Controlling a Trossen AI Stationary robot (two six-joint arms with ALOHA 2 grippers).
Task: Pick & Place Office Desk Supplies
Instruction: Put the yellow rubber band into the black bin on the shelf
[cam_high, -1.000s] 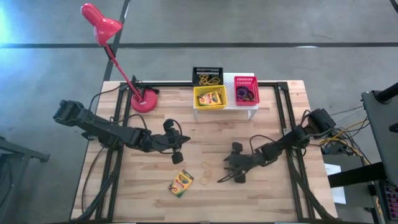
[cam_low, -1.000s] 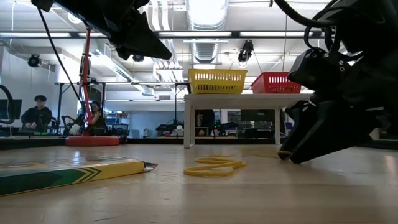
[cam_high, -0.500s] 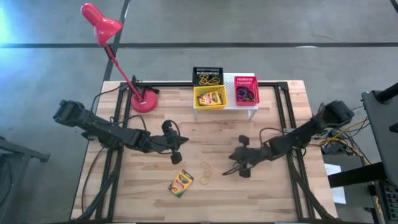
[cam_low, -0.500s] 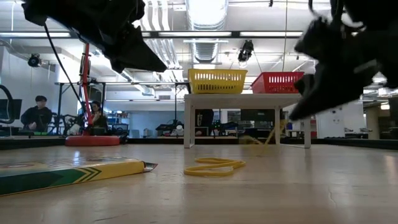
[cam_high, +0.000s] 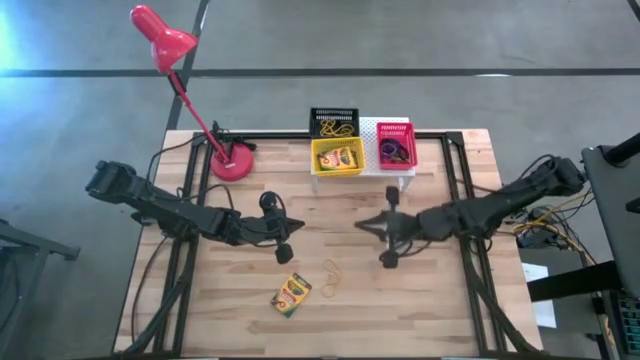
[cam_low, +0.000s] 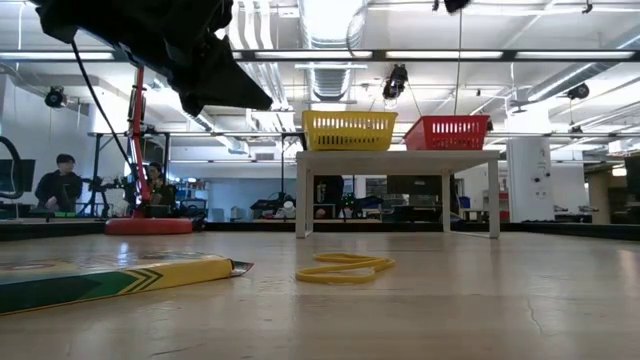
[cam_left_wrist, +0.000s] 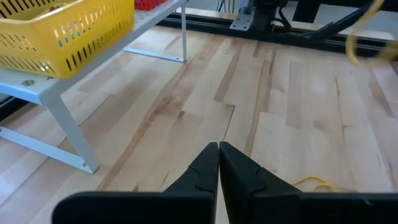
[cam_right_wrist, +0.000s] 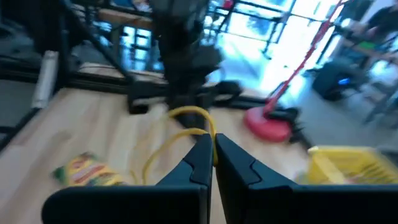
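Note:
My right gripper (cam_high: 364, 226) hangs above mid-table, shut on a thin yellow rubber band (cam_right_wrist: 184, 122), which also shows in the left wrist view (cam_left_wrist: 367, 38). My left gripper (cam_high: 293, 225) hovers shut and empty to its left, with its fingertips (cam_left_wrist: 218, 147) over bare wood. A second rubber band (cam_high: 331, 277) and a crayon box (cam_high: 291, 294) lie flat on the table near the front. On the white riser (cam_high: 370, 128) stand the yellow basket (cam_high: 337, 157), holding a crayon box, and the pink-red basket (cam_high: 396, 146). The black basket (cam_high: 333, 123) is behind them. My right gripper pinches the rubber band between its two fingertips (cam_right_wrist: 202, 146). The fingers lie about level and point toward the table's left. The band's loop (cam_right_wrist: 189, 113) curls out past the tips and trails down, slack and clear of the table.
A red desk lamp (cam_high: 165, 40) stands with its base (cam_high: 231, 160) at the far left. Black frame rails (cam_high: 455, 190) run along the table's sides. Bare wood lies between the riser and the front edge. People sit in the room beyond the table (cam_low: 60, 185).
My right gripper has shut on a rubber band down at the table. It has risen with the band, moving toward the far edge and out of the low view's top. The band has come off the wood and hangs from the fingertips.

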